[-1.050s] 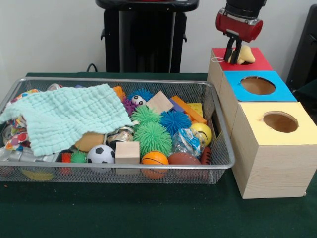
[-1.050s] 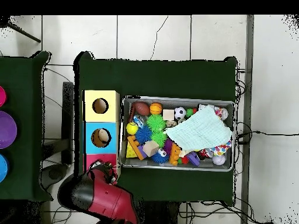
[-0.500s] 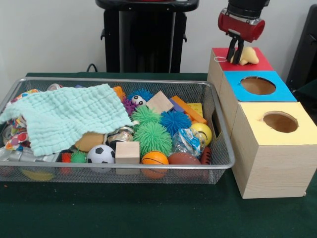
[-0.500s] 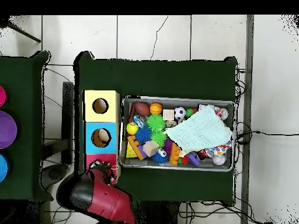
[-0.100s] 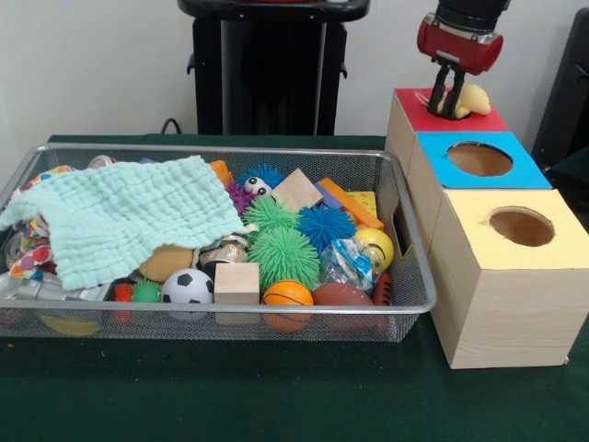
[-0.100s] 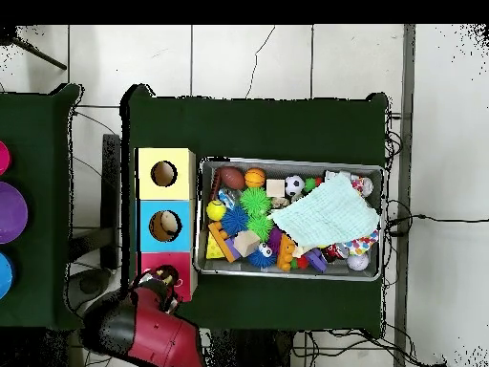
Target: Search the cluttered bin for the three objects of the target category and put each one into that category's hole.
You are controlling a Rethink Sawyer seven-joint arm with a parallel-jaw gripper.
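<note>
My gripper (image 5: 446,110) hangs over the red-topped box (image 5: 416,117), the farthest of three boxes in the front view. It is shut on a pale yellow soft toy (image 5: 473,98) that sticks out to the right of the fingers, just above the red top. The red box's hole is partly hidden behind the gripper and toy. In the overhead view the red arm covers most of the red box (image 6: 186,269), with the gripper (image 6: 159,282) over it. The wire bin (image 5: 405,241) holds a mint cloth (image 5: 120,219), spiky balls (image 5: 283,253), wooden blocks (image 5: 237,281) and small sports balls (image 5: 287,295).
The blue-topped box (image 5: 434,151) and the yellow-topped box (image 5: 474,241) stand in a row beside the bin, each with a round hole. Something tan lies inside the blue box's hole (image 6: 165,225). A black pedestal (image 5: 267,64) rises behind the bin.
The gripper, with the yellow toy, has shifted right and a little up over the red box in the front view. In the overhead view the arm has drawn back leftward.
</note>
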